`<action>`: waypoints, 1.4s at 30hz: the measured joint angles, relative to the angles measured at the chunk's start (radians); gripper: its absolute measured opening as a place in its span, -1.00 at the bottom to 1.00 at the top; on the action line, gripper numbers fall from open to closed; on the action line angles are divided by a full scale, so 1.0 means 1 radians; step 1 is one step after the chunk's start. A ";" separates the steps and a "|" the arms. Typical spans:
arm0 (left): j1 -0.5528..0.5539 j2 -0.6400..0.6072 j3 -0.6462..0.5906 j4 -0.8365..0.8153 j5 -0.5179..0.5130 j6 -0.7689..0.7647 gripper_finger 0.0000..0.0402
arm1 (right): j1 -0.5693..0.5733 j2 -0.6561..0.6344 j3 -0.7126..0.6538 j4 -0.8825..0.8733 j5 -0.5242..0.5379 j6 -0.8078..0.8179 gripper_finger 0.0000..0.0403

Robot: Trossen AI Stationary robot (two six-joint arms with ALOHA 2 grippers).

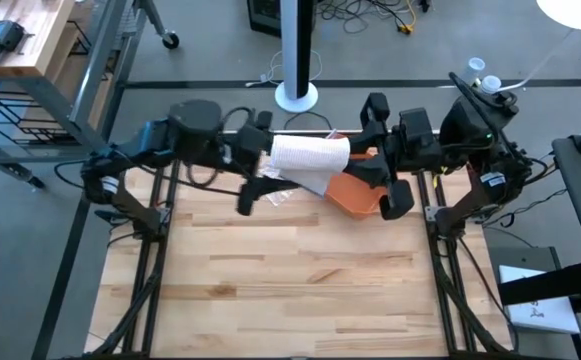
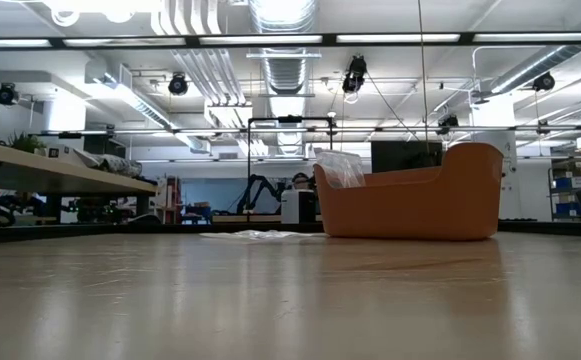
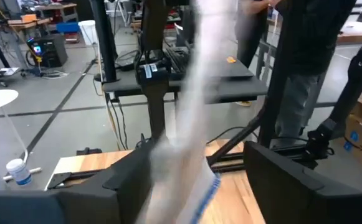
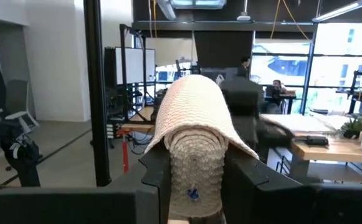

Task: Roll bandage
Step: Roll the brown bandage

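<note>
While both arms crowd the far edge of the wooden table (image 1: 270, 270), a white floor stand (image 1: 296, 60) rises just behind them, and some clear plastic wrapping (image 2: 250, 235) lies flat on the tabletop near the bin. From the left wrist, a person in dark clothes (image 3: 305, 56) stands beyond the table frame, a small white bottle (image 3: 17, 172) sits on the floor off to one side, and a hanging strip of the cloth blurs right across the middle of that view, blocking much behind it.

Look at the bandage (image 1: 308, 157): white, ribbed, knit-textured, held up in the air between the two arms at the back of the table, above the bin's left end. From the right wrist it shows as a rolled core with a loose layer draped over its top (image 4: 196, 134).

Right gripper (image 4: 196, 180) is clamped on the bandage roll, a finger pressing each side. Left gripper (image 3: 196, 180) has its fingers spread apart with the bandage's loose tail hanging between them; whether it grips that tail, I can't tell.

Orange bin (image 2: 410, 205) sits at the far end of the table, with crinkled clear plastic (image 2: 342, 167) poking above its rim at one end.
</note>
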 joint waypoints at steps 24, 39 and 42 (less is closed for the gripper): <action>0.150 -0.019 0.002 0.213 -0.394 0.166 -0.99 | 0.001 0.015 0.000 -0.067 -0.142 0.130 -0.56; 0.232 -0.028 0.137 0.225 -0.316 0.222 -1.00 | 0.005 0.053 0.001 -0.191 -0.155 0.212 -0.56; 0.240 -0.028 0.138 0.178 -0.317 0.221 -1.00 | 0.007 0.053 0.001 -0.142 -0.164 0.187 -0.56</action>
